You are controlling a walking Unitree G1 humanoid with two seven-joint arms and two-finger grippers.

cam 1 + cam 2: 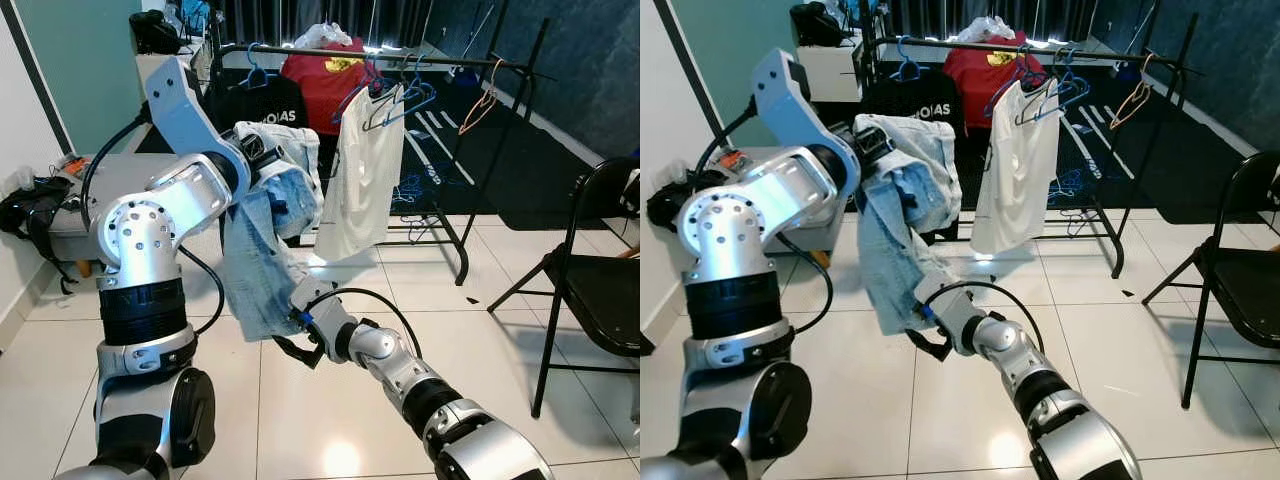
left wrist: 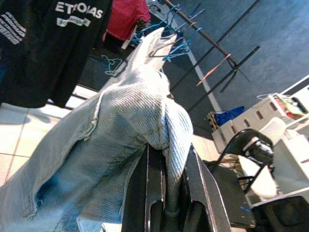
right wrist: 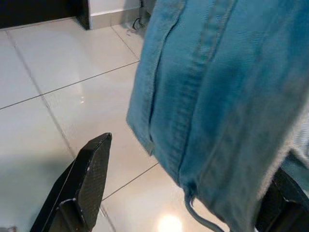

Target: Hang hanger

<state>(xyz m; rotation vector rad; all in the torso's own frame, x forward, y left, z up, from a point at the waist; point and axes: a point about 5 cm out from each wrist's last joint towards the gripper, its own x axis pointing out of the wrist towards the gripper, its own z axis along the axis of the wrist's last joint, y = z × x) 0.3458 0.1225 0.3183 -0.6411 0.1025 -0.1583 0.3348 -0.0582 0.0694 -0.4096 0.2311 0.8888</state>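
**Denim held short of the rack**

My left gripper (image 2: 166, 193) is clamped on a light denim garment (image 1: 265, 240), raised before the clothes rail (image 1: 400, 56). My right gripper (image 3: 183, 193) stands wide apart around the hem. Blue hangers (image 1: 400, 100) hang on the rail.

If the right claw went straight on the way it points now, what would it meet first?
Probably the denim garment: its hem hangs between the open fingers of the right claw. Depth is hard to judge.

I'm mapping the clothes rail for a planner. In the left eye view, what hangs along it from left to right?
Black shirt → red shirt → white garment → orange hanger.
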